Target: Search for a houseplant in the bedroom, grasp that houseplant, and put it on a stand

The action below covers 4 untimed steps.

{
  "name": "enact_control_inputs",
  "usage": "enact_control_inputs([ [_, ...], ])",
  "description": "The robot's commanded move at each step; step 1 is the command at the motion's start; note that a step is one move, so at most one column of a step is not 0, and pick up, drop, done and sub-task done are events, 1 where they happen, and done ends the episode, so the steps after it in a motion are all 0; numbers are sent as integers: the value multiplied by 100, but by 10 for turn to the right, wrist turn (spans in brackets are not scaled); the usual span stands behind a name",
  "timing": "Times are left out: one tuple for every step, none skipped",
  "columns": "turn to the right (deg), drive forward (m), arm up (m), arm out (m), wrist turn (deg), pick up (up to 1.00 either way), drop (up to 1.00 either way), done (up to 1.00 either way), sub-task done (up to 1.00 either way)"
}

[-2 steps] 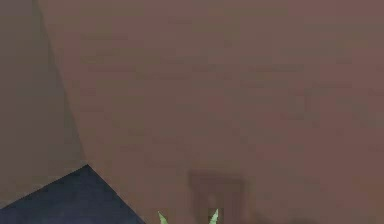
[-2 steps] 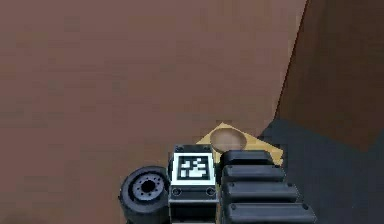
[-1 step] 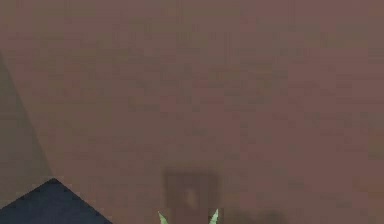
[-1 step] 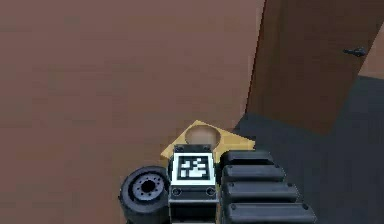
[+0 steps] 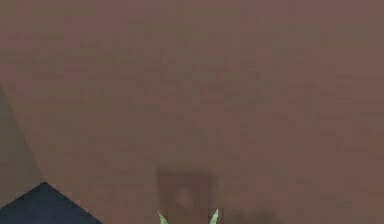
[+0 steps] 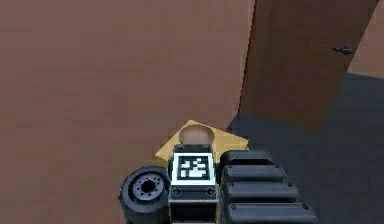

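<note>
A plain brown wall (image 5: 200,90) was seen across almost the whole forward view; a dark wedge of floor (image 5: 45,208) was shown in the lower left corner; two pale green leaf tips (image 5: 161,216) were caught at the bottom edge, on either side of the middle, pointing upward and cut off by the frame, so that only this much of a houseplant could be made out, close against the wall.

In the arm side view the same brown wall (image 6: 100,70) was spread over the left and middle; a darker brown door (image 6: 300,60) was set in the upper right, with a small dark handle (image 6: 345,48) near the right edge; dark floor (image 6: 350,120) was shown below it. The arm (image 6: 265,190) was seen at the bottom as a dark ribbed bar; a white marker square (image 6: 192,167) was fixed at its end; the gripper (image 6: 145,192) was shown left of that as a dark round body, its far end not made out. Just behind the marker a tan flat-topped thing (image 6: 232,137) was seen, with a pale round rim (image 6: 197,130) upon it; what these were could not be told. Whether anything was held by the gripper could not be told, nor could its state.
</note>
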Motion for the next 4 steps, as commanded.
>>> enact_control_inputs([
  [0, 0, 0, 48, 0, 0, 0, 0, 0],
  [0, 0, 0, 0, 450, 0, 0, 0, 0],
  [0, 0, 0, 0, 450, 0, 0, 0, 0],
  [0, 0, 0, 0, 450, 0, 0, 0, 0],
])
